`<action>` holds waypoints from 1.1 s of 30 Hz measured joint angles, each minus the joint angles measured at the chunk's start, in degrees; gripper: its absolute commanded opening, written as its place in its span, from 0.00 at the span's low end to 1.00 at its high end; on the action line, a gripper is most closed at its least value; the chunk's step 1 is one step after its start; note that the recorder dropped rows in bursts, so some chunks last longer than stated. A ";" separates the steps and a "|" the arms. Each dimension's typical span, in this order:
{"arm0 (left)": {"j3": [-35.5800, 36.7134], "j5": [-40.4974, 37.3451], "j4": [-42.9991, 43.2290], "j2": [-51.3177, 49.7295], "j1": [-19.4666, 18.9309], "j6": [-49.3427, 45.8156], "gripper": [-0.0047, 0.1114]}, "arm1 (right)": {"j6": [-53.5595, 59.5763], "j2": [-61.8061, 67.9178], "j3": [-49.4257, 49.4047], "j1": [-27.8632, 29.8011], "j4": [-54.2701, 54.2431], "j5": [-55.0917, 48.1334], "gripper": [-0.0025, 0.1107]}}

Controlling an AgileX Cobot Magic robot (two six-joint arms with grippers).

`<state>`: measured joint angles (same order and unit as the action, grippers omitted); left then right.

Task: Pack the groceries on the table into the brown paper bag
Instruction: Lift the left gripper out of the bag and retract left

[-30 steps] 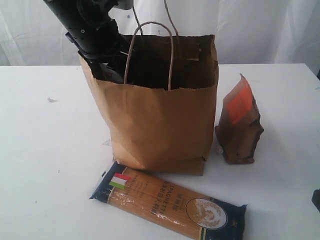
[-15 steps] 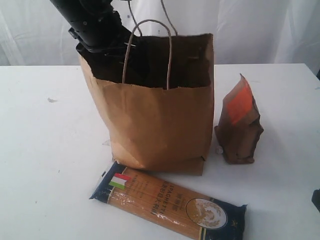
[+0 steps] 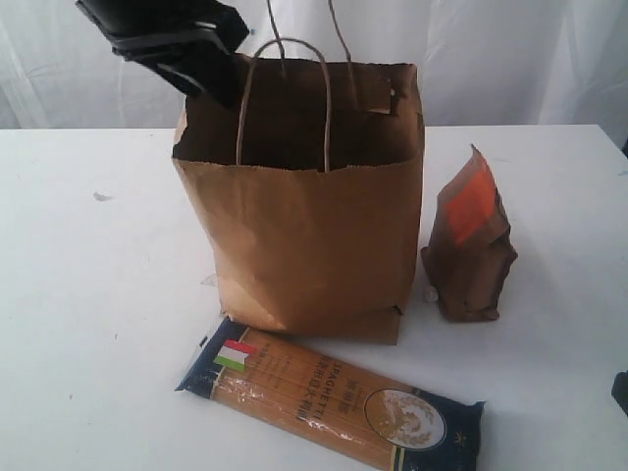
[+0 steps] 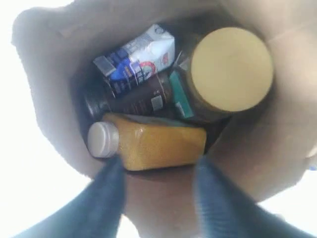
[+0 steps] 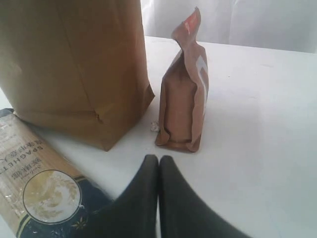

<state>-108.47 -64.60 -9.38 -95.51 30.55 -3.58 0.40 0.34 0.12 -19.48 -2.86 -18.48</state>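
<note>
4 groceries (image 4: pixel 148 99) lie in the paper bag (image 3: pixel 304 245); the left gripper (image 4: pixel 158 173) hangs above, parted and empty. Spaghetti (image 3: pixel 329 402) at 6 o'clock, pouch (image 3: pixel 469 245) at 3 o'clock wait outside, near the clenched right gripper (image 5: pixel 158 166).

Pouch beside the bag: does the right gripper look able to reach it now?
Probably yes. The pouch stands upright, apart from the bag, with bare table between it and the right gripper, which is shut and would have to open first.
</note>
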 measured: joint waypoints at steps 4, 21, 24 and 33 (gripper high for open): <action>0.00 0.00 0.00 3.99 0.00 0.14 0.04 | 0.00 0.00 0.00 0.00 0.00 0.00 0.02; 0.50 0.00 14.32 20.87 0.00 6.28 0.04 | 0.00 0.00 0.00 0.00 0.00 0.00 0.02; 3.36 0.46 14.32 27.16 0.00 7.52 0.04 | 0.00 0.00 0.00 0.00 0.00 0.00 0.02; 24.76 5.90 19.88 52.97 0.00 13.78 0.04 | -0.40 0.00 0.00 0.00 0.00 0.00 0.02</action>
<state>-83.71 -58.71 10.50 -42.54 30.55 10.20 0.00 0.34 0.12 -19.48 -2.86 -18.48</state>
